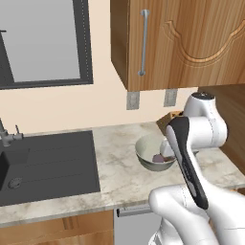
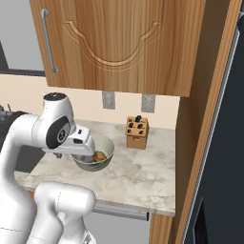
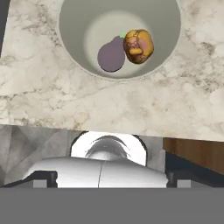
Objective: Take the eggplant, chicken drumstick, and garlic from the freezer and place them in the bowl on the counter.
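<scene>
So: 1 eggplant [image 3: 111, 56], 1 chicken drumstick [image 3: 138, 46], touching, inside 1 bowl [image 3: 74, 26].

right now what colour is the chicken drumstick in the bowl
Orange-brown with yellowish patches; the chicken drumstick shows best in the hand view, beside the eggplant in the bowl.
</scene>
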You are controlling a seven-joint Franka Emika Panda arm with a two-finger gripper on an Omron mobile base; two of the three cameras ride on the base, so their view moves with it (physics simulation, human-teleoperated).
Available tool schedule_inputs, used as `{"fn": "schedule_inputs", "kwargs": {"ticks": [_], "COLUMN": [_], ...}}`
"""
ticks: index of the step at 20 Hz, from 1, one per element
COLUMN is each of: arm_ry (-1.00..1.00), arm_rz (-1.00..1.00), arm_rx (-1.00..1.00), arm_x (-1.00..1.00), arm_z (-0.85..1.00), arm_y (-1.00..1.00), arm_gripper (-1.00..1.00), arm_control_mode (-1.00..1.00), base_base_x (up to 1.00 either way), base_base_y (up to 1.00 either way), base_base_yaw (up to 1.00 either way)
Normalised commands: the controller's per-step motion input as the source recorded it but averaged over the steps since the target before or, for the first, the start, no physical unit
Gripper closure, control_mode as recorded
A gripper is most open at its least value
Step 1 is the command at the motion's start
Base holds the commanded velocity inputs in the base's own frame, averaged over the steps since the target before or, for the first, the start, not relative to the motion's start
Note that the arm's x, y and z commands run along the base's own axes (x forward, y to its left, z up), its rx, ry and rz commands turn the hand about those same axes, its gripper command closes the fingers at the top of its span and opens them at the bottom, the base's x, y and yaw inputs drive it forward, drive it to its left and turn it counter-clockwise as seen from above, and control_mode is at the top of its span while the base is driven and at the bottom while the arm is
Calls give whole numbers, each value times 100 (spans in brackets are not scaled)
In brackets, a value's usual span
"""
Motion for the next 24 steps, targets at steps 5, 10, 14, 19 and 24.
{"fn": "schedule_inputs", "kwargs": {"ticks": [5, 10, 14, 19, 24], "arm_ry": [-15, 0, 0, 0, 0], "arm_rz": [-1, -1, 0, 0, 0], "arm_rx": [0, 0, 0, 0, 0], "arm_x": [-8, -1, -1, 0, 0], "arm_z": [25, 11, 0, 0, 0], "arm_y": [1, 0, 0, 0, 0], "arm_gripper": [-100, -100, -100, -100, -100], "arm_control_mode": [-100, -100, 100, 100, 100], "base_base_x": [0, 0, -30, -90, -79], "base_base_y": [0, 0, 16, 90, 16], "base_base_yaw": [0, 0, 0, -27, -87]}}
